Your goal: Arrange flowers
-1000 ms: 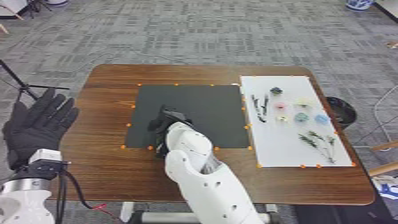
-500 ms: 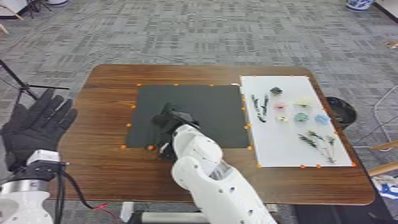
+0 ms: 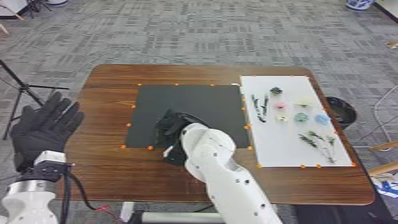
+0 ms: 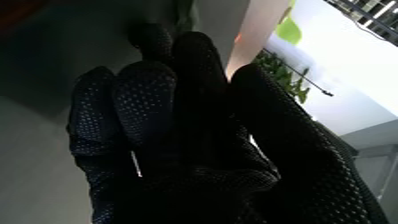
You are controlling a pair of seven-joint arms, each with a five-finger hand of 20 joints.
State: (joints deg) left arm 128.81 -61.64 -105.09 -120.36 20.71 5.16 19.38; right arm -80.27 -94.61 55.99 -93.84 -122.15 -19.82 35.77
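Left black-gloved hand (image 3: 40,132): relaxed, fingers apart, beside the brown wooden table (image 3: 293,187).
Right black-gloved hand (image 3: 180,122): at the black square mat (image 3: 164,95); cannot tell its grip.
Leafy green sprigs (image 3: 309,141): on the white board (image 3: 275,150).
Pastel flower heads (image 3: 281,105): same board, beyond.
Risk: a low sweep could scatter them.

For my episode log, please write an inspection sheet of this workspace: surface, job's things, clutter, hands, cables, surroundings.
Surface: brown table with a dark mat and a white sheet to its right.
Job's things: pale and coloured flower heads, dark stems and leafy sprigs, most on the sheet.
Clutter: nothing seen.
Hands: left hand open at the table's left edge; right hand over the mat.
Cables: black cable at the left wrist.
Surroundings: grey carpet, tripod, black bin.
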